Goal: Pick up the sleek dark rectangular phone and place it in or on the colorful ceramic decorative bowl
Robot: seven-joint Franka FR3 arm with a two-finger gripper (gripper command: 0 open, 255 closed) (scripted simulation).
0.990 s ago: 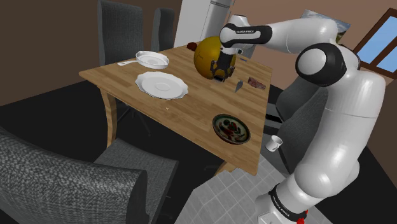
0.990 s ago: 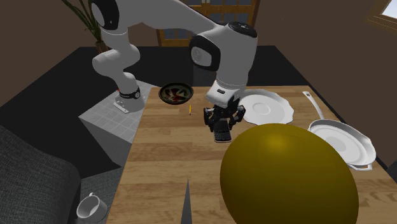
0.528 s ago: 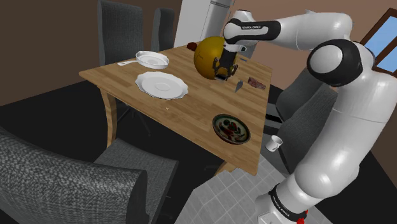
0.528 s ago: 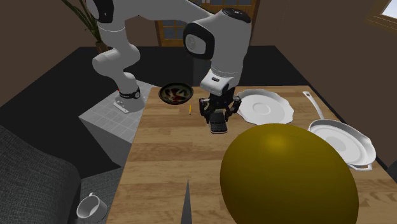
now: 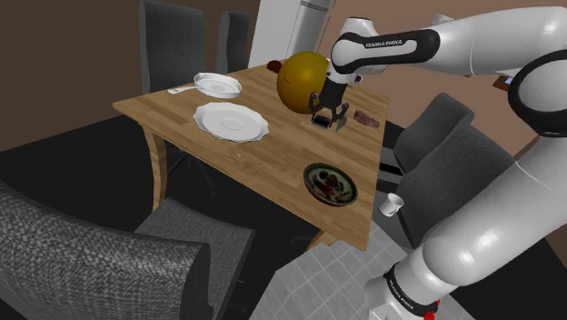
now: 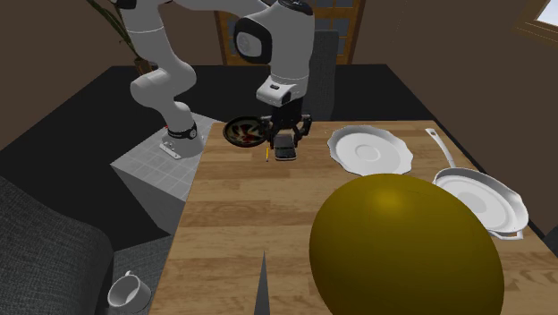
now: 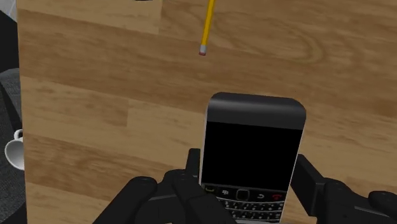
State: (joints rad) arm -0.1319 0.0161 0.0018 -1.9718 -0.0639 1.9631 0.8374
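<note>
- The black gripper is clenched on the phone; in the wrist view its fingers press the two long sides, with the keypad end tucked toward the palm and the dark screen facing the camera.
- The phone is black with a grey rim; it hangs in the grasp above the wooden table, not resting on the boards.
- The colourful bowl sits on the table near the edge closest to the stand; in the shoulder view it lies below the gripper and apart from it; in the second exterior view it shows just to the left of the hand and a little beyond it.
- A yellow pencil lies on the wood between bowl and gripper in the second exterior view; in the wrist view it lies on the boards beyond the phone's far end.
- A big golden ball sits on the table well away from the gripper, on the shoulder view's left of it.
- A scalloped white plate lies farther along the table; beyond it sits a white pan with a handle.
- A small white cup shows off the table's edge, near the arm's lower part.
- Dark grey chairs stand round the table.
</note>
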